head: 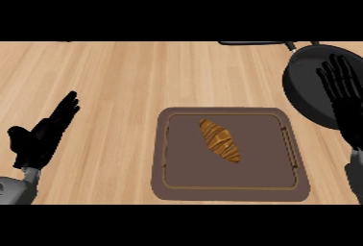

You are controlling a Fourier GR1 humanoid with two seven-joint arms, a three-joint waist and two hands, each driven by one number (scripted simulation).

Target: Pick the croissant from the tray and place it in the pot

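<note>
The worktop [106,77] is pale wood with long straight grain. On it, a flat brown tray [230,192] sits nearer the right. A wide black pot [305,91] sits beyond the tray's far right corner, partly cut off by the view's edge. A thin dark bar [248,43] runs along the far edge beside the pot; I cannot tell what it belongs to.

The right hand [346,96] shows over the pot, released, its fingers straight and pointing away, hiding part of the pot's inside. The left hand [42,137] is well left of the tray, also released, with its fingers stretched out and its thumb apart. Neither hand is over the tray.

The tray is a rounded rectangle, matte, with a raised rim and a shallow inner groove. The pot is round, dark and smooth.

The croissant [219,140] lies in the tray's middle, slanted from far left to near right. It is spindle-shaped, golden brown with darker bands across it, and neither hand touches it.
</note>
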